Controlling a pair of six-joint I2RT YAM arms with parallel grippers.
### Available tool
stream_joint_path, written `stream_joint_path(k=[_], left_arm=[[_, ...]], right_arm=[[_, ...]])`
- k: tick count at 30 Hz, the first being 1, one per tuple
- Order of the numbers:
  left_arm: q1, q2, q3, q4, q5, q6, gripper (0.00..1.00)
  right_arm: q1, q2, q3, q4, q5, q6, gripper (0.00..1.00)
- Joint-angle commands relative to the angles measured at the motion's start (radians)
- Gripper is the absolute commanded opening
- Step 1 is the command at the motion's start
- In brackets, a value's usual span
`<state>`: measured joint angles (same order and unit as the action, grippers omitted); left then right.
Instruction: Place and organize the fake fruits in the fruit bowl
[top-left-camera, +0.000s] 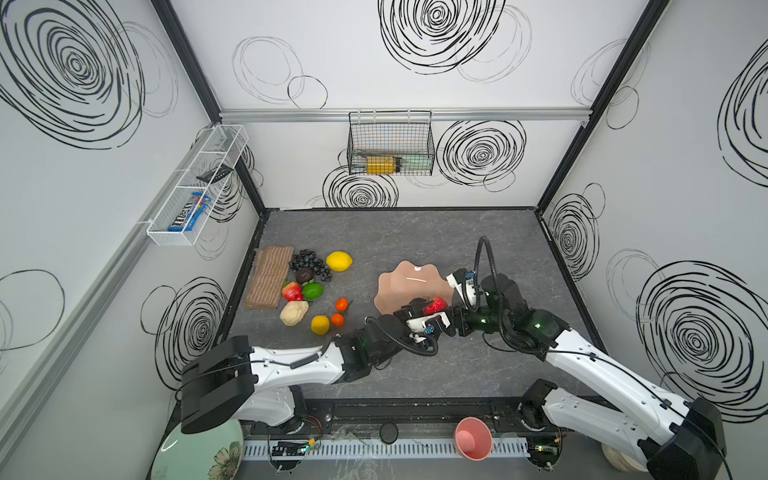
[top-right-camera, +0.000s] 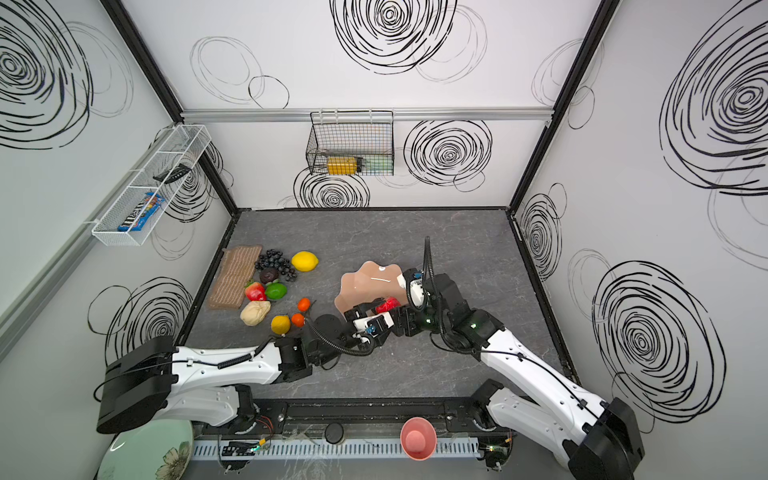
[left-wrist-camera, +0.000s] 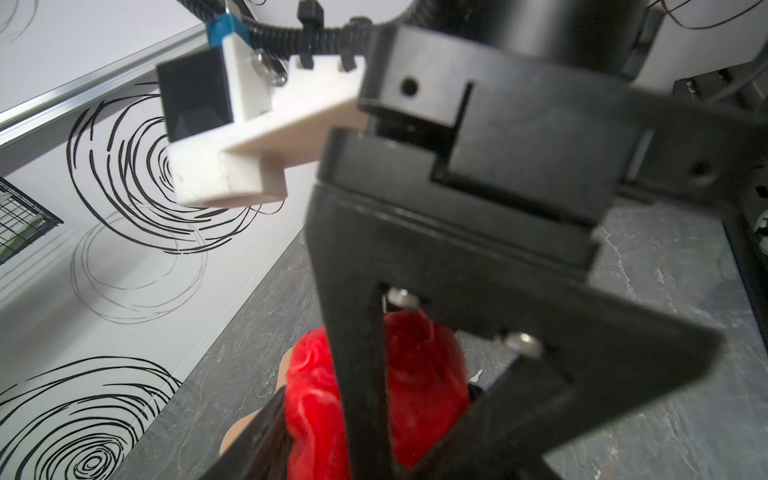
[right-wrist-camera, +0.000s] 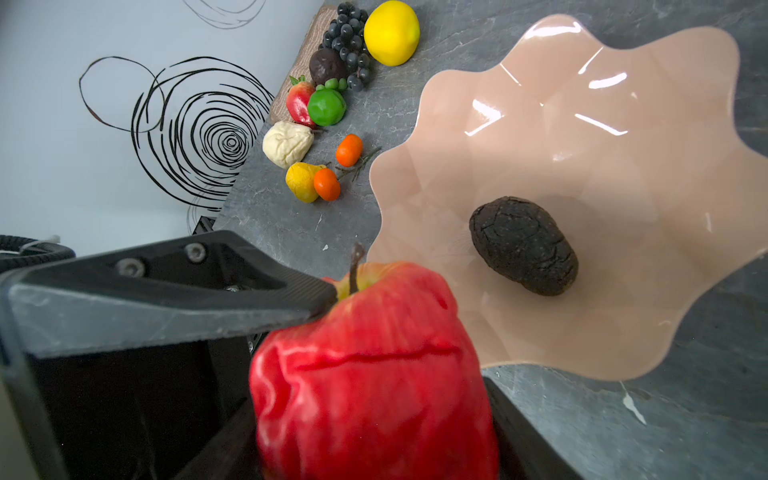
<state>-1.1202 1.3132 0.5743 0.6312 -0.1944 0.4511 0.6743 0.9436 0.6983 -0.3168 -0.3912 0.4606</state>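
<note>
While one avocado (right-wrist-camera: 523, 245) sits in the bowl (right-wrist-camera: 602, 166), right hand (right-wrist-camera: 411, 349) pinches the apple (right-wrist-camera: 374, 395) at its rim; left hand (left-wrist-camera: 376, 411) grip unclear; other fruits (right-wrist-camera: 326, 106) wait.

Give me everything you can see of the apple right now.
The apple is glossy red, yellowish round its brown stem, soft-looking plastic, creased and dented. It hangs over the bowl's near rim: a left pincer finger presses beside the stem, right pincer fingers flank it. Which one carries it is unclear.
</note>
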Motion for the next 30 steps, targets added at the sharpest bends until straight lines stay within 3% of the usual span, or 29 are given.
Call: stream_joint_path(k=[1, 5, 8, 12, 15, 22, 25, 30], left_arm=[[-0.001, -0.02, 0.006, 0.081, -0.024, -0.012, 0.71], [0.009, -0.076, 0.007, 0.036, -0.035, -0.115, 0.9], [0.054, -0.171, 0.006, -0.036, 0.064, -0.283, 0.99], [0.196, -0.266, 0.003, -0.11, 0.225, -0.586, 0.99], [0.281, -0.257, 0.043, -0.17, 0.327, -0.723, 0.99], [0.384, -0.094, 0.229, -0.429, 0.481, -0.889, 0.98], [0.416, -0.054, 0.239, -0.428, 0.577, -0.967, 0.99], [0.415, -0.038, 0.244, -0.413, 0.664, -0.992, 1.0]], right_arm=[[0.004, -0.024, -0.008, 0.023, 0.058, -0.007, 0.66], [0.004, -0.052, -0.018, 0.064, 0.127, -0.016, 0.66], [0.004, -0.074, -0.045, 0.115, 0.223, -0.041, 0.65], [0.011, -0.085, -0.094, 0.217, 0.295, -0.067, 0.63], [0.055, -0.083, -0.128, 0.302, 0.359, -0.089, 0.62], [0.154, -0.063, -0.17, 0.432, 0.46, -0.2, 0.65], [0.168, -0.064, -0.193, 0.481, 0.471, -0.231, 0.65], [0.197, -0.042, -0.225, 0.547, 0.491, -0.264, 0.64]])
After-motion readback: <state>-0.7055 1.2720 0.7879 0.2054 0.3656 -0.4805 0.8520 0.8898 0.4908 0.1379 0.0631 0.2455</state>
